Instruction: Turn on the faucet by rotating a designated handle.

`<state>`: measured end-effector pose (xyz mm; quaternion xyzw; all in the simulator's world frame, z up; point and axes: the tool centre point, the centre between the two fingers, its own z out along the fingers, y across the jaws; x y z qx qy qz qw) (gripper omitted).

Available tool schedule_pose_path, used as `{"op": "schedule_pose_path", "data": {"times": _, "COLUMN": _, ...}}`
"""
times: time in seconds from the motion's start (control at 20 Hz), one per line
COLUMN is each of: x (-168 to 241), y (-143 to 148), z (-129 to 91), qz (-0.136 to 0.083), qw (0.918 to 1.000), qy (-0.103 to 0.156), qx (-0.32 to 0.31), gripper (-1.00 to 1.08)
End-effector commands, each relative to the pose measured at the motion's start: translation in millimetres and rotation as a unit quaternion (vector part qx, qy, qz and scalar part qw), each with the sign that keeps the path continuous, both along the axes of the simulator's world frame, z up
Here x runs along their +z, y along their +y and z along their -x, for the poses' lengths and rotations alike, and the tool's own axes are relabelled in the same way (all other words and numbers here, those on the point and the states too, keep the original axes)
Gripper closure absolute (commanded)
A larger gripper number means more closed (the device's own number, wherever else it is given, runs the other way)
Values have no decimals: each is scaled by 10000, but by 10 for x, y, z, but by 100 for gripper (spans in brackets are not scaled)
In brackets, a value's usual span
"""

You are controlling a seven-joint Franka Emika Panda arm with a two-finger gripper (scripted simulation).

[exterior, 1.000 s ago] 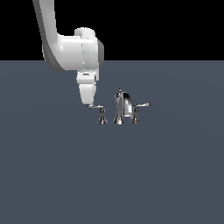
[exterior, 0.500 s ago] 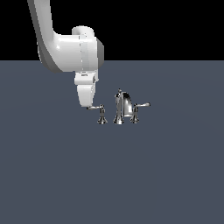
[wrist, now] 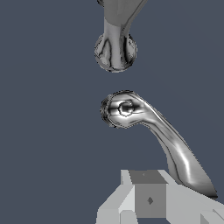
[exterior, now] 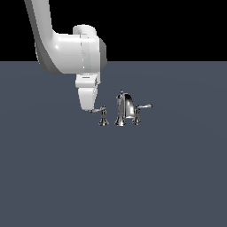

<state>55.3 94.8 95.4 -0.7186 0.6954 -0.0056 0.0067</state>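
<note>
Flat slate-grey ground fills the lower part of the exterior view under a black backdrop, with no edges or corners in sight to place things by. Near the middle of it stands the faucet, a small chrome set with an arched spout between two levered posts.

The handle is the post well apart from the spout, on the exterior view's left; its twin sits tight against the spout on the other side. From the post the lever runs roughly level, away from the spout and straight toward the arm, so its long axis points at the gripper.

The gripper hangs from above with its tip right at the lever's free end. In the wrist view the handle sweeps from its round hub toward the grey finger block, and the lever's end lies just beside or against that block; I cannot tell whether they touch.

Whether the fingers stand apart or closed cannot be told, as neither view shows both of them clearly, and nothing is visibly clamped.

In my judgement the coming move is a sideways push on the lever's tip, swinging it around the post.
</note>
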Motion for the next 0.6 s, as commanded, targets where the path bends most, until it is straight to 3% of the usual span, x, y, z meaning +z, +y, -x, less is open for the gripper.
{"op": "schedule_pose_path", "data": {"times": 0.0, "x": 1, "y": -27, "z": 130, "qz": 14, "qw": 10000, "qy": 66, "qx": 6, "gripper": 108}}
{"op": "schedule_pose_path", "data": {"times": 0.3, "x": -1, "y": -67, "z": 314, "qz": 10, "qw": 10000, "qy": 83, "qx": 28, "gripper": 108}}
{"op": "schedule_pose_path", "data": {"times": 0.4, "x": -5, "y": -5, "z": 281, "qz": -5, "qw": 10000, "qy": 70, "qx": 64, "gripper": 108}}
{"op": "schedule_pose_path", "data": {"times": 0.55, "x": -4, "y": -137, "z": 336, "qz": -1, "qw": 10000, "qy": 74, "qx": 56, "gripper": 108}}
